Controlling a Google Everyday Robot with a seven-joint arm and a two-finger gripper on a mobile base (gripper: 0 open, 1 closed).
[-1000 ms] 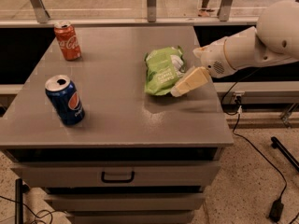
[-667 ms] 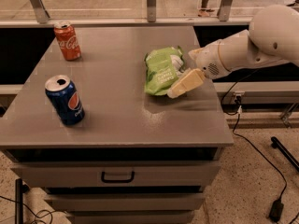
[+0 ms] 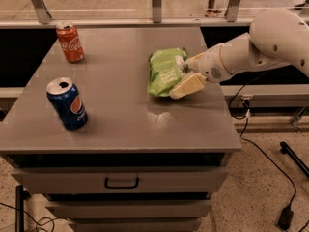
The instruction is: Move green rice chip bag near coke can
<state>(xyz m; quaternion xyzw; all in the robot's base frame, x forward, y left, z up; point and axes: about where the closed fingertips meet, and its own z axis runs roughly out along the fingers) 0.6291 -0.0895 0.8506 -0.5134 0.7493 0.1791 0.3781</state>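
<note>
The green rice chip bag (image 3: 164, 74) lies crumpled on the grey cabinet top (image 3: 120, 62), right of centre. My gripper (image 3: 186, 74) reaches in from the right at the bag's right edge. It is open, with one cream finger (image 3: 187, 85) in front of the bag and the other behind it, so the bag's edge sits between them. The coke can (image 3: 70, 42) stands upright at the far left corner, well apart from the bag.
A blue Pepsi can (image 3: 67, 104) stands upright near the front left. The top belongs to a grey drawer cabinet with a handle (image 3: 121, 182) below. A railing runs behind it. Cables (image 3: 270, 163) lie on the floor at the right.
My arm has moved a little to the left, bringing the gripper closer around the bag's right edge. The bag has shifted slightly left; both cans have not moved.
</note>
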